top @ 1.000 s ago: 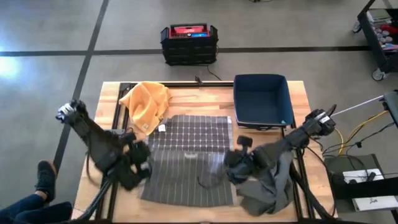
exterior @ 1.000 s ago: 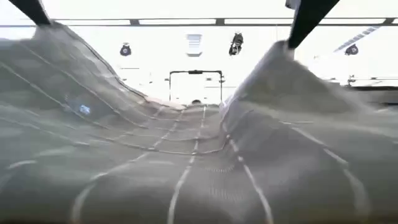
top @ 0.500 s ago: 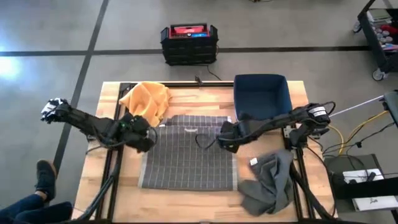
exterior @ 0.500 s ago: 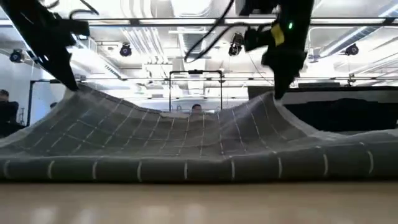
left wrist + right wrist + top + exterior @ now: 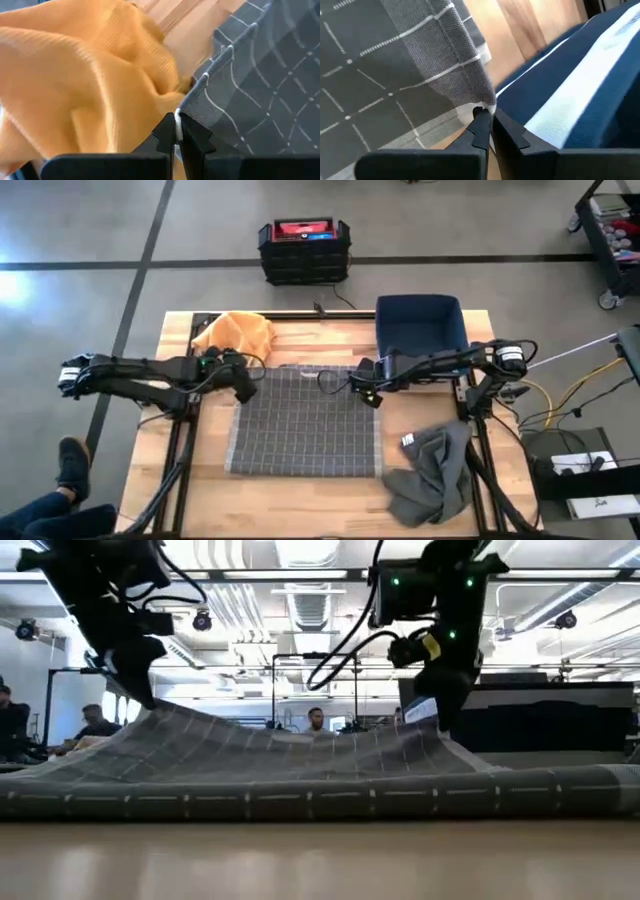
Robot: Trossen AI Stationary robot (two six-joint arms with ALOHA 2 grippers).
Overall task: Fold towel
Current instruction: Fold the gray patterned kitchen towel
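Broadly, the wooden surface (image 5: 190, 480) carries a grey checked towel (image 5: 305, 425) across its middle, lying as a rectangle with its far edge lifted off the wood while the near edge rests flat, as the low view shows. An orange cloth (image 5: 232, 335) sits just beyond the towel's far left corner, a blue bin (image 5: 420, 330) just beyond its far right corner, and a plain grey cloth (image 5: 435, 475) is heaped at the near right.

The left claw (image 5: 243, 386) is pinched tight on the towel's far left corner; its wrist view shows the hem caught between closed tips, with the orange cloth right beside. The right claw (image 5: 364, 394) is likewise clamped on the far right corner, close against the bin's wall.

What matters for the coming move: the towel's body lies on the near side of both claws, hanging down from them toward the front of the surface, and the held edge runs left to right between the two arms. Each arm has its own corner, so neither is better placed; they would probably have to travel together to keep the edge straight.
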